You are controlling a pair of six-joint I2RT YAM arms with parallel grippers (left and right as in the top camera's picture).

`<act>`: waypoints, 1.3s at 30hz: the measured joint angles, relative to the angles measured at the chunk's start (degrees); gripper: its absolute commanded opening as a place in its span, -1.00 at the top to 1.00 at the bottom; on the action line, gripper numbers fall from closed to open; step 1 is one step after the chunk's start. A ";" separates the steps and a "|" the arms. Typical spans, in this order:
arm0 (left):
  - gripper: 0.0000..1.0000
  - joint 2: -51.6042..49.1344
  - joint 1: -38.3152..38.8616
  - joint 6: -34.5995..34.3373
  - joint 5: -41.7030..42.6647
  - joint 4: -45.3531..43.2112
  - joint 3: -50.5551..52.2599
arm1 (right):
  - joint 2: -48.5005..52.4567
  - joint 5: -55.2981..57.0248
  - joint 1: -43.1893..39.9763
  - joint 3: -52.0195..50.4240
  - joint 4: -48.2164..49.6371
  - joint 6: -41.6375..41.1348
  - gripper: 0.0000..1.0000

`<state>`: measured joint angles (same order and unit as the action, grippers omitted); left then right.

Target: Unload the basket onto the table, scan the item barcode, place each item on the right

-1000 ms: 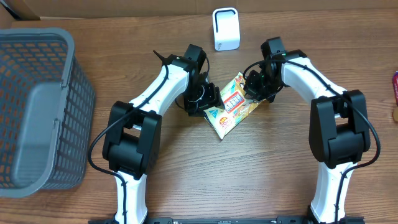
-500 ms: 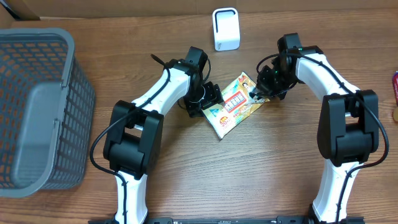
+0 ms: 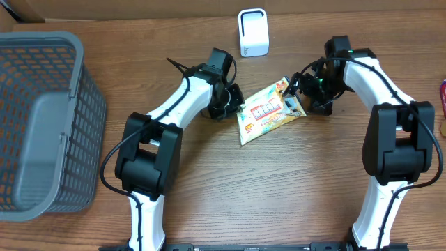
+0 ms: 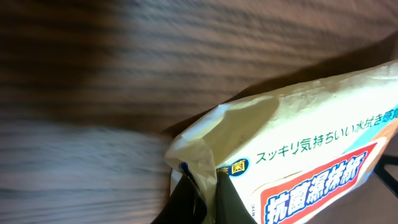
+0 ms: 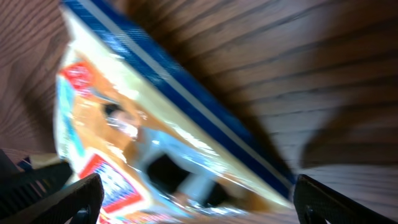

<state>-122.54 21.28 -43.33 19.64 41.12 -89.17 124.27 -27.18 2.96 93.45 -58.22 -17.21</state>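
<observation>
**Left fingers [image 4: 186, 202] pinch the wipes packet [image 3: 268, 113]; right fingers [image 5: 68, 196] wide**

My left fingers are clamped tight on a crinkled corner of the wipes packet. The packet faces printed side up, midway between the tabletop's [image 3: 279, 188] side edges and toward its far edge, in front of the white scanner [image 3: 252, 32]. My right fingers stand wide apart at the packet's opposite end, gripping nothing.

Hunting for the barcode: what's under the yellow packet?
Bare wooden table shows around the packet, printed front facing up. Its underside, and any barcode there, is covered.
</observation>
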 measured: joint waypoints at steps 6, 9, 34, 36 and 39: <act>0.63 0.00 -4.26 2.43 -0.15 0.00 -0.02 | 0.00 0.00 -0.57 0.00 0.61 1.57 -1.00; 0.45 0.00 -6.54 6.82 0.83 0.46 -0.13 | 0.02 -0.02 -0.48 0.00 1.92 1.92 -1.00; 0.10 -0.07 -7.96 16.41 6.27 7.76 -2.43 | 0.83 0.83 7.96 0.00 17.07 0.63 -1.00; 0.20 -0.07 -7.02 15.54 5.79 7.76 -2.40 | 1.86 0.76 8.09 0.00 16.98 0.28 -0.93; 0.35 -0.11 -6.21 13.64 3.78 7.76 -2.38 | 2.80 0.44 8.28 0.52 16.28 0.15 -0.28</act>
<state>-122.65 15.07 -29.69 23.42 48.88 -91.55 127.07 -26.74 11.25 93.97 -41.93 -17.06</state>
